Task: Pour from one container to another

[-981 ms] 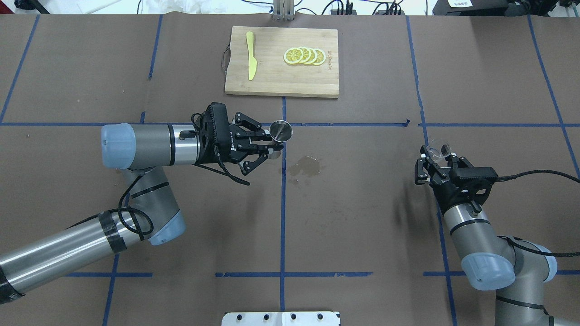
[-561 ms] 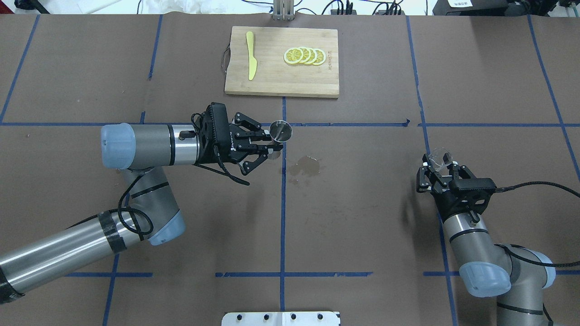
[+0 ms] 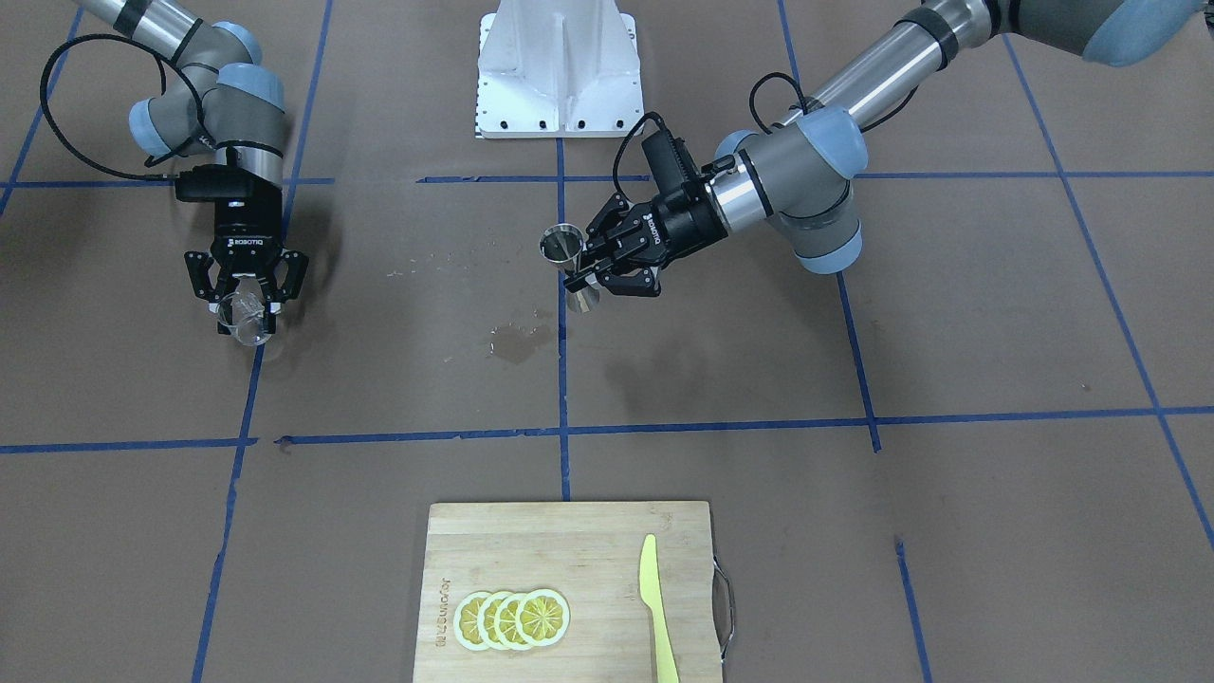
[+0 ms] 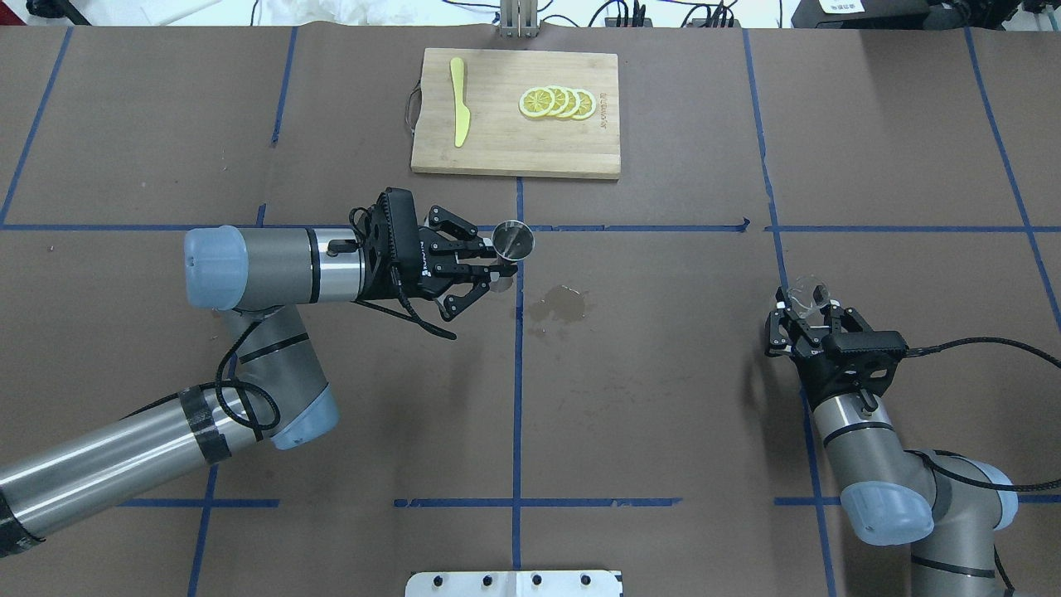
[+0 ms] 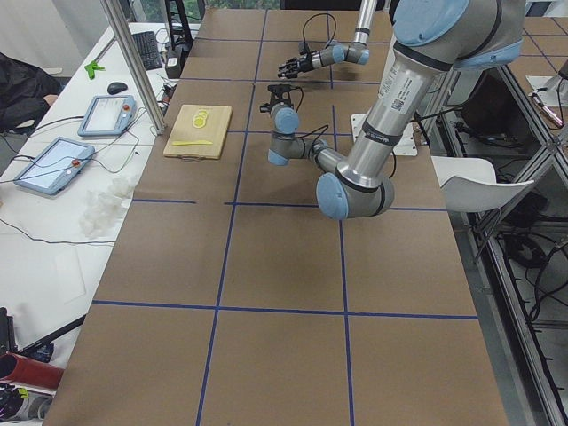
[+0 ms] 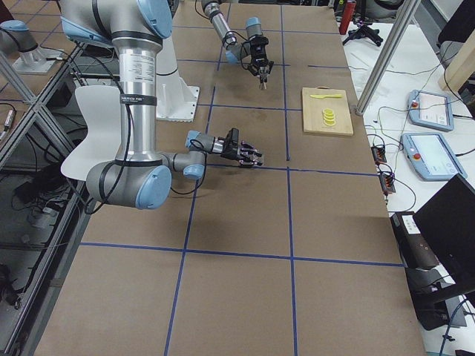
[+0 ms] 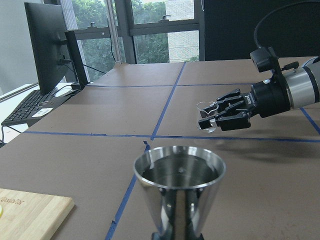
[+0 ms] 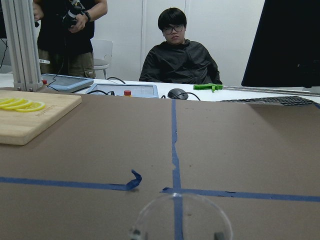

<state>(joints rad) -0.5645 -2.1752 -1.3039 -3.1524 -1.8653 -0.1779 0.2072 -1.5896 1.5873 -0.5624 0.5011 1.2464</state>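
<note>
The silver hourglass jigger [image 4: 513, 240] hangs upright above the table's middle, with my left gripper [image 4: 497, 269] shut on its narrow waist from the side. In the left wrist view its open top cone [image 7: 179, 185] fills the foreground. Far to the right, my right gripper [image 4: 806, 303] is shut on the small clear glass cup [image 4: 804, 290], low over the table. The front-facing view shows the cup [image 3: 245, 318] between the fingers of that gripper [image 3: 245, 308] and the jigger [image 3: 564, 245] in the left gripper [image 3: 580, 275]. The cup's rim [image 8: 182, 220] shows at the bottom of the right wrist view.
A wooden cutting board [image 4: 497, 149] lies at the far middle with lemon slices [image 4: 557, 103] and a yellow knife [image 4: 458, 99] on it. A wet stain [image 4: 564, 305] marks the paper just right of the jigger. Two people [image 8: 180, 55] are beyond the far edge.
My right arm has drawn back toward the robot's side and lower, carrying the glass cup with it. The left arm and the jigger have stayed still.
</note>
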